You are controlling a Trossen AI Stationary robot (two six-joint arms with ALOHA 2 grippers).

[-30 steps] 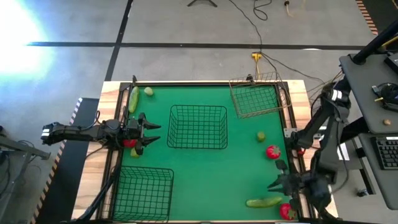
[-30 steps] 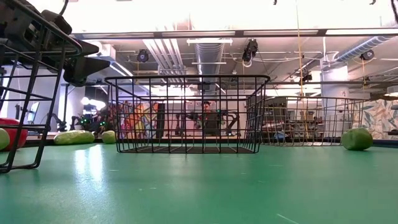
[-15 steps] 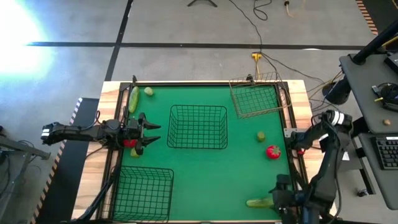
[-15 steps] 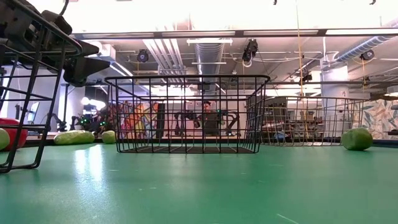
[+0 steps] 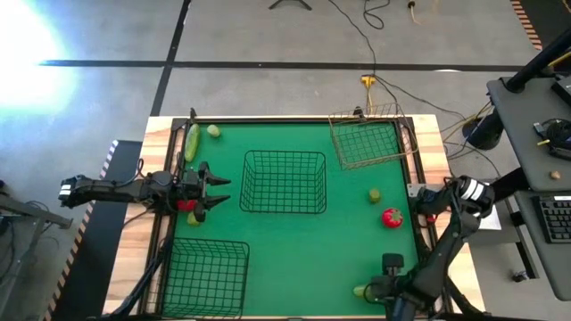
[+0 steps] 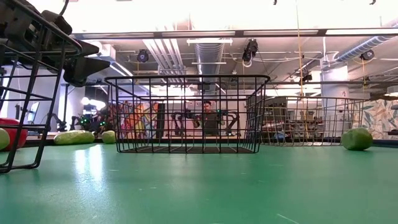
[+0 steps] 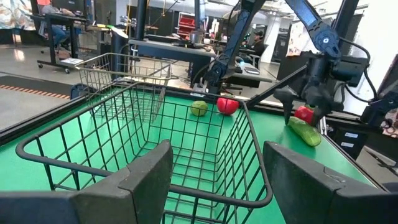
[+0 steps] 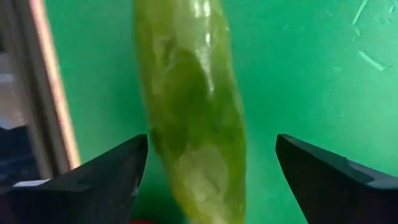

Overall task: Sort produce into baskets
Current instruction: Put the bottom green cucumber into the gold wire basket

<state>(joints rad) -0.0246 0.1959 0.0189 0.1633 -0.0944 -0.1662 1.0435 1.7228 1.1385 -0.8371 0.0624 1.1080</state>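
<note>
Near the table's near right corner, my right gripper (image 5: 373, 291) points down, open, over a long green cucumber (image 8: 193, 112); its fingers stand on either side of the cucumber's middle, across it. The cucumber's end (image 5: 360, 291) shows on the green mat. My left gripper (image 5: 217, 191) hovers open at the left, facing the centre dark basket (image 5: 285, 181). Below that arm lie a red tomato (image 5: 185, 204) and a pale fruit (image 5: 193, 218). A second tomato (image 5: 392, 217) and a pale fruit (image 5: 375, 194) lie at the right.
A tan basket (image 5: 370, 141) stands at the far right and a dark basket (image 5: 205, 276) at the near left. Another cucumber (image 5: 191, 141) and a pale fruit (image 5: 213, 131) lie at the far left corner. A wooden rim (image 5: 419, 259) borders the mat. People sit beyond the table.
My right gripper has come down over the cucumber from just above it near the near right corner, opening and tipping from a slant to pointing down. The red tomato at the near right corner is now hidden under the arm. The cucumber has stayed in place.
</note>
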